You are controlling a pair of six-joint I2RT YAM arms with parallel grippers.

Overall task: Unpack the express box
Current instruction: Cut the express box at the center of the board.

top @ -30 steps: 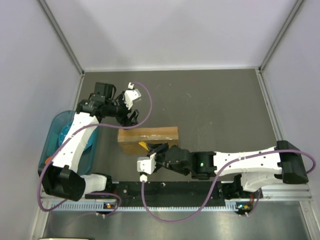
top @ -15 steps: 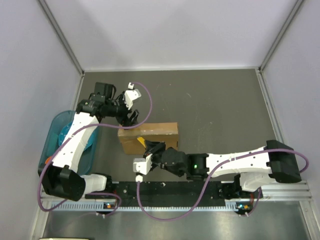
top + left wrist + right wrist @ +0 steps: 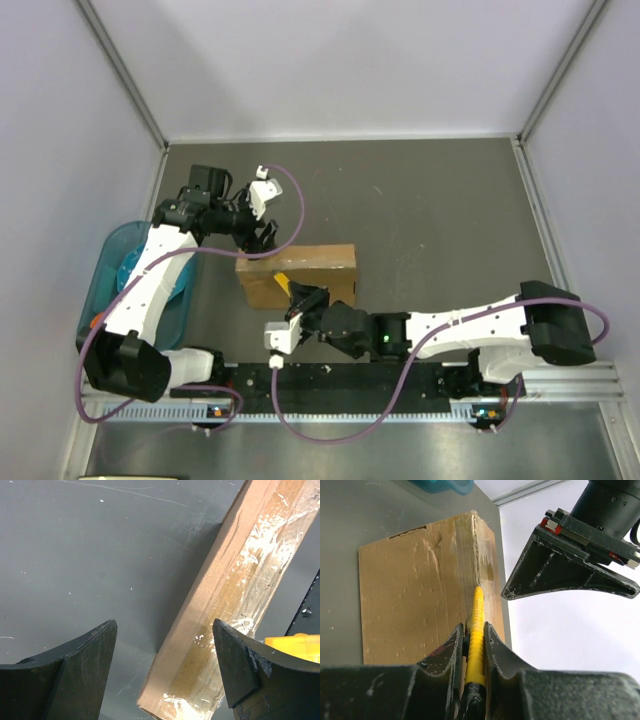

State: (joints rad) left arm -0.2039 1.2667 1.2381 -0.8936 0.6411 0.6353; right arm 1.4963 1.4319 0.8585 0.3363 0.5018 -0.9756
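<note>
1. Jaws of the left gripper (image 3: 262, 238) are standing wide apart and gripping nothing. They are hovering just over the far left end of the express box.
2. At the far left of the table (image 3: 440, 210), a blue tub (image 3: 98, 272) is sitting beside the left arm, well apart from the box.
3. The left arm is reaching forward from its base, with its open fingers (image 3: 82, 655) straddling the left end of the box's narrow taped side. Bare grey tabletop is showing beneath the left finger.
4. The express box (image 3: 310, 262) is lying on the table left of centre, between the two grippers, with its long side running left to right. Clear tape is covering its narrow side, and a broad plain cardboard face is turning toward the near edge.
5. The right gripper (image 3: 300, 298) is clamping tight on a yellow utility knife (image 3: 476, 625) at the near side of the box.
6. The knife is pointing away from the right wrist, and its tip is meeting the taped seam along the box's upper edge.
7. The right arm is stretching low across the near edge from its base at the right.
</note>
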